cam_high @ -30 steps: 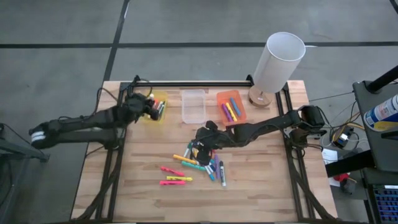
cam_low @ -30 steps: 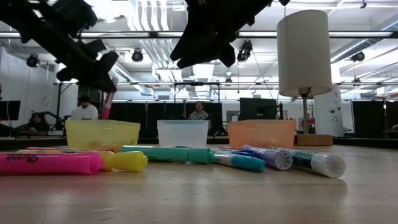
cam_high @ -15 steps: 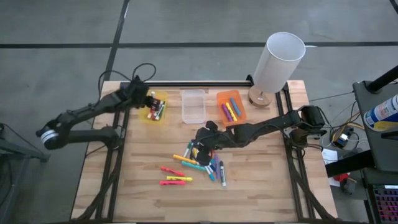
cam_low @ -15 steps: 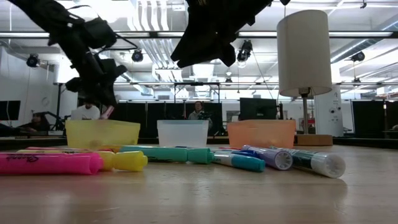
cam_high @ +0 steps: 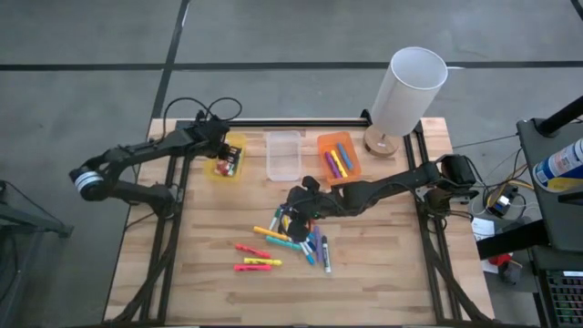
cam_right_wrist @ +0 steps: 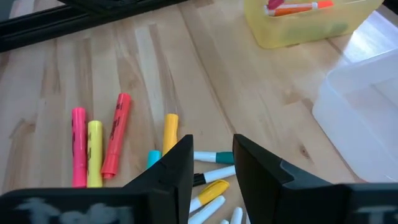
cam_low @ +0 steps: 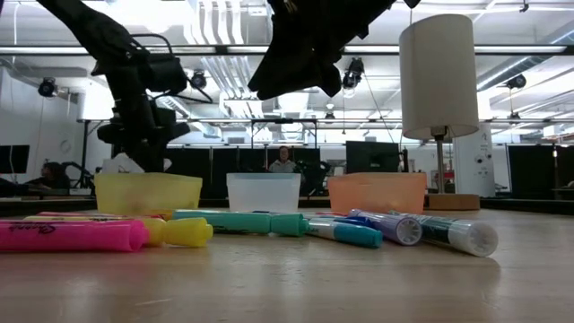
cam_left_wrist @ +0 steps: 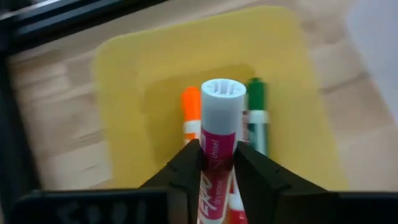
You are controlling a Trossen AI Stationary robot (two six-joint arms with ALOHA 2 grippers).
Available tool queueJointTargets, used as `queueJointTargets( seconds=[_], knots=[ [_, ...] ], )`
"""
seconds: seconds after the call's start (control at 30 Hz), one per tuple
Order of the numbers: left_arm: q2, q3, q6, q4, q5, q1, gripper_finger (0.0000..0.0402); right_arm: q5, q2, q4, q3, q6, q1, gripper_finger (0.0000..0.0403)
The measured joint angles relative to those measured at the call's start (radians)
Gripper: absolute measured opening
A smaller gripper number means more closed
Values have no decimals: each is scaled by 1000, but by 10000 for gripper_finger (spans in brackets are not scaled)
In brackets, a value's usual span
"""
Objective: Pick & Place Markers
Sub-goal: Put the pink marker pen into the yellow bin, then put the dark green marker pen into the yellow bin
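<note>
The pale wooden table (cam_high: pixel 383 273) carries a tall white cylindrical lamp (cam_high: pixel 407 91) at its far right corner; along the far edge stand three small plastic bins, a yellow bin (cam_high: pixel 233 157), a clear bin (cam_high: pixel 282 155) and an orange bin (cam_high: pixel 348 157) holding a few markers. The left gripper (cam_left_wrist: pixel 217 158) hangs over the yellow bin with its fingers pressed against a white-capped magenta marker (cam_left_wrist: pixel 219 143); it seems clamped, though the fingers may be loosening; an orange marker (cam_left_wrist: pixel 191 115) and a green marker (cam_left_wrist: pixel 255 118) lie in the bin below. The right gripper (cam_right_wrist: pixel 211 163) hovers, fingers apart and holding nothing, above the loose cluster of coloured markers (cam_high: pixel 293 241) at mid-table; pink, yellow and red highlighters (cam_right_wrist: pixel 96 146) lie side by side near it.
</note>
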Motion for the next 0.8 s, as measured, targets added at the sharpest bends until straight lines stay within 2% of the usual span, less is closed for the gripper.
queueJointTargets(
  seconds=[0.07, 0.17, 0.43, 0.53, 0.7, 0.8],
  knots=[
    [2, 0, -1, -14, -32, 0, 115, 0, 0, 0, -1, 0, 0, 107],
    [-10, 0, 20, -12, -27, 0, 127, 0, 0, 0, -4, 0, 0, 107],
    [-56, 0, 36, -21, -8, -3, 129, 0, 0, 3, -11, 0, 0, 97],
    [-83, 0, 50, -21, 43, -14, 130, -4, 0, 0, -15, 7, 3, 94],
    [-158, 0, 51, 1, 109, -71, 130, -14, 1, -95, -25, 84, 11, 89],
    [-215, 0, 48, 13, 116, -120, 130, -37, 1, -182, -25, 189, 16, 85]
  ],
)
